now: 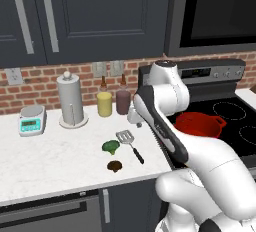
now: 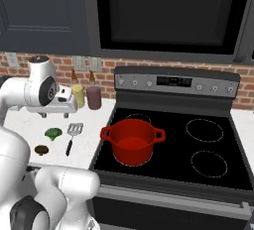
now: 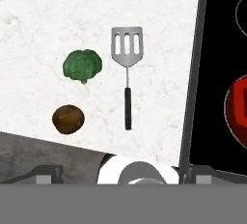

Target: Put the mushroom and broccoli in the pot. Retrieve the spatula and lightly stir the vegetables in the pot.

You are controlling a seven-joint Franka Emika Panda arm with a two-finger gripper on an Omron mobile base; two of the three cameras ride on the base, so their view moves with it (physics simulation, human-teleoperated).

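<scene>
On the white counter (image 1: 55,156) the broccoli (image 3: 82,65) sits at one o'clock from the mushroom (image 3: 68,119), the two near but apart. The spatula (image 3: 127,68) lies just right of them, head toward the wall. At three o'clock the red pot (image 2: 132,141) stands on the stove (image 2: 198,144). The claw hangs above the counter, spread wide, holding and touching nothing.

Broccoli (image 3: 82,65) behind mushroom (image 3: 68,119) — left of spatula (image 3: 127,68)
</scene>
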